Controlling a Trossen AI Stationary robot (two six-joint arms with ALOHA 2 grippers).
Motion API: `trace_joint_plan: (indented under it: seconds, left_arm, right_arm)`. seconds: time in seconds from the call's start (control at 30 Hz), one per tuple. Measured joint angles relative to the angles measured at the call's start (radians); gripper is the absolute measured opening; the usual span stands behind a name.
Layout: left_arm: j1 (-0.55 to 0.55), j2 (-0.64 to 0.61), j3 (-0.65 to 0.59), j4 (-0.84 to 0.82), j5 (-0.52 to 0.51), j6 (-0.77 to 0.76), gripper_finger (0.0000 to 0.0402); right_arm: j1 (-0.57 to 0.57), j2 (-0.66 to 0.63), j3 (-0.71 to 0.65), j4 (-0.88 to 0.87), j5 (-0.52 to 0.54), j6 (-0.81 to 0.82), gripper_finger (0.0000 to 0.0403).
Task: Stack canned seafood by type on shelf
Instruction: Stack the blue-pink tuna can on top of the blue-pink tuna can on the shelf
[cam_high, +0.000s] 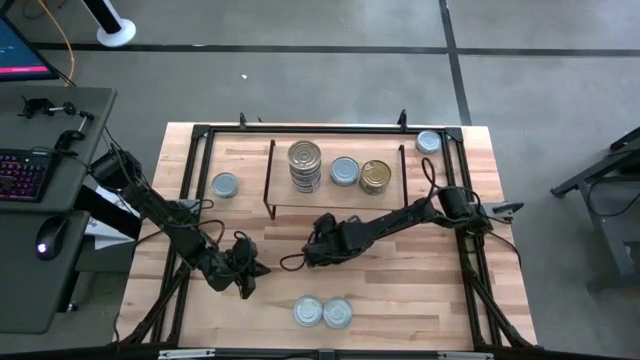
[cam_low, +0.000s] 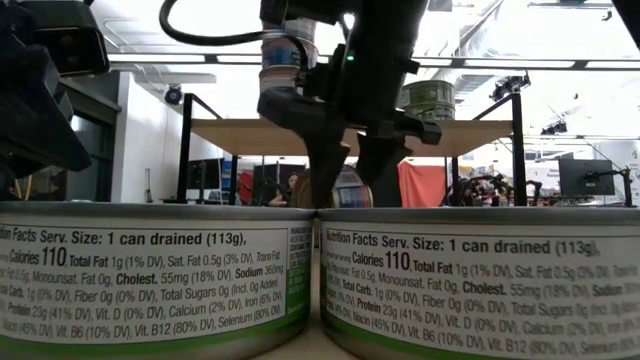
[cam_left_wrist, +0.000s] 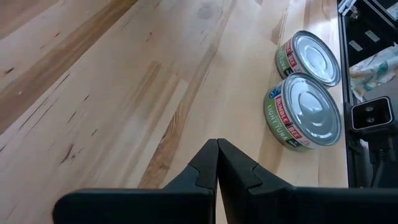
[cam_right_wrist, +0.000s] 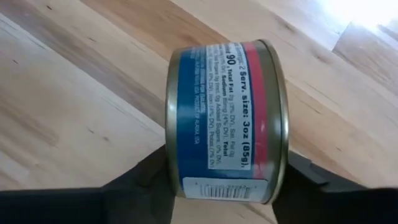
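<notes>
High view: the right pincer (cam_high: 318, 250) is hovering over the table (cam_high: 400, 290) just in front of the shelf (cam_high: 340, 195), and the left pincer (cam_high: 250, 272) is sitting low over the table's near left part.
Shelf, high view: it is carrying a stack of cans (cam_high: 305, 166), a silver can (cam_high: 345, 171) and a gold can (cam_high: 376, 176) side by side.
Low view: two tuna cans (cam_low: 160, 280) are filling the foreground, standing side by side.
Left wrist view: the left pincer's fingers (cam_left_wrist: 205, 171) are pressing together, holding nothing, with the two tuna cans lying near.
Right wrist view: the right pincer is clamping a blue-and-red can (cam_right_wrist: 227, 121) on its side above the wood.
</notes>
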Motion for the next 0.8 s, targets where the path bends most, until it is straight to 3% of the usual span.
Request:
trace_joint_plan:
  seconds: [0.07, 0.2, 0.27, 0.43, 0.63, 0.8]
  left_arm:
    - [0.0, 0.0, 0.0, 0.0, 0.0, 0.0, 0.0]
    - [0.0, 0.0, 0.0, -0.002, 0.0, 0.001, 0.0]
    - [0.0, 0.0, 0.0, -0.008, 0.0, 0.001, 0.0]
    - [0.0, 0.0, 0.0, -0.014, -0.015, 0.033, 0.0]
    - [0.019, 0.0, 0.0, -0.004, -0.015, 0.036, 0.0]
    - [0.034, 0.0, 0.0, 0.004, -0.015, 0.029, 0.0]
  right_arm:
    - [0.007, 0.0, 0.004, -0.003, -0.006, -0.012, 0.0169]
    - [0.055, -0.002, 0.063, -0.037, -0.082, -0.116, 0.0169]
    - [0.096, -0.013, 0.12, -0.052, -0.114, -0.207, 0.0169]
    - [0.174, -0.051, 0.338, -0.08, -0.075, -0.534, 0.0169]
    - [0.175, -0.055, 0.649, -0.165, 0.094, -0.909, 0.0169]
    - [0.149, -0.142, 0.594, -0.022, 0.309, -1.358, 0.0169]
